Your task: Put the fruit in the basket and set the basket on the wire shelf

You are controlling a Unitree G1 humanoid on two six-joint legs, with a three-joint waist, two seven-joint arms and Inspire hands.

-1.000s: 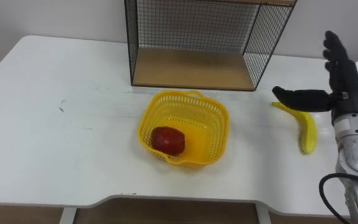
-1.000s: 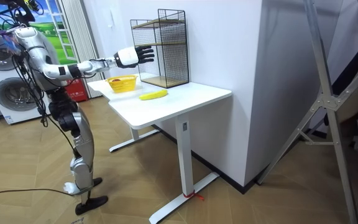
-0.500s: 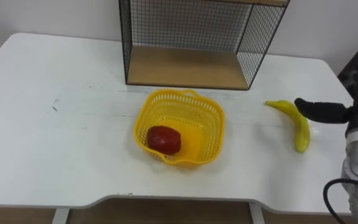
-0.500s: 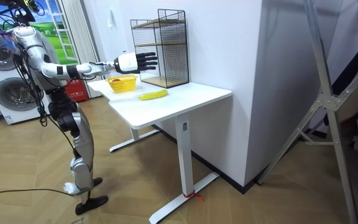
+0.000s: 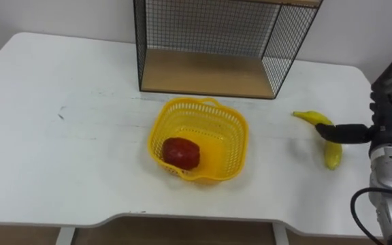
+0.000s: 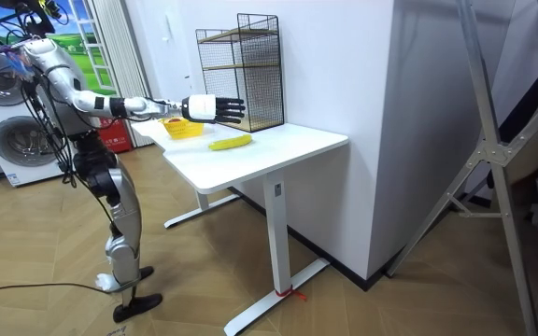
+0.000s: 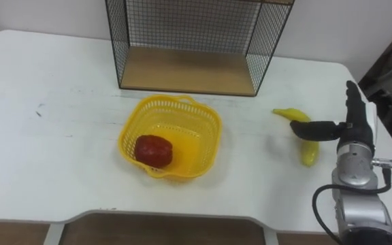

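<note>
The right hand (image 7: 356,122) hangs open near the table's (image 7: 46,136) right edge, thumb stretched over the banana (image 7: 308,151), gripping nothing. The basket (image 7: 199,146), with a red fruit (image 7: 153,150) inside, sits mid-table, well apart from the banana and just before the wire shelf (image 7: 186,71) at the back edge.

Silver metal forearm, black fingers (image 7: 315,126) — dark cable looping below.

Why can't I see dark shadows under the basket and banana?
Left eye view: the light is soft and even, so the basket and banana cast only faint shadows on the white table. Room view: no glare on the table either.
</note>
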